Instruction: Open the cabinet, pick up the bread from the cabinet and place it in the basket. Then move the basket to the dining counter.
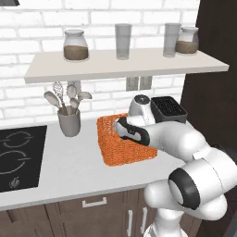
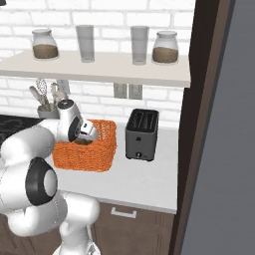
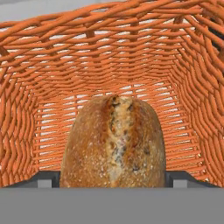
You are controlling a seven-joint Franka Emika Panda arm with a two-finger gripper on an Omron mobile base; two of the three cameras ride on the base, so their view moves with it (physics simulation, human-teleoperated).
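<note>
The gripper [image 3: 112, 179] is reaching down inside the basket [image 3: 52, 78], and its two dark fingertips [image 3: 43, 179] are standing wide apart, one at each side of the bread [image 3: 113, 142], holding it. In the hand view the bread is sitting at 6 o'clock, a brown crusty lump with a pale split running down its top, held between the fingertips above the woven floor of the basket with the orange walls rising around it from 9 o'clock over 12 to 3 o'clock. In the left base view the basket [image 1: 115, 150] is resting on the grey-white worktop [image 1: 69, 166], with the arm's wrist dipping into it from 3 o'clock; a black hob [image 1: 18, 157] is lying at 9 o'clock of the basket and a grey utensil pot [image 1: 69, 121] with spoons is standing at about 10 o'clock of it. In the right base view the basket [image 2: 94, 154] is sitting just beside a dark toaster [image 2: 142, 135], which is standing at 3 o'clock of it, near but apart. Above, a shelf [image 2: 99, 67] is carrying two glass jars [image 2: 44, 45] with brown contents at its ends and two empty tumblers [image 2: 85, 43] between them.
</note>
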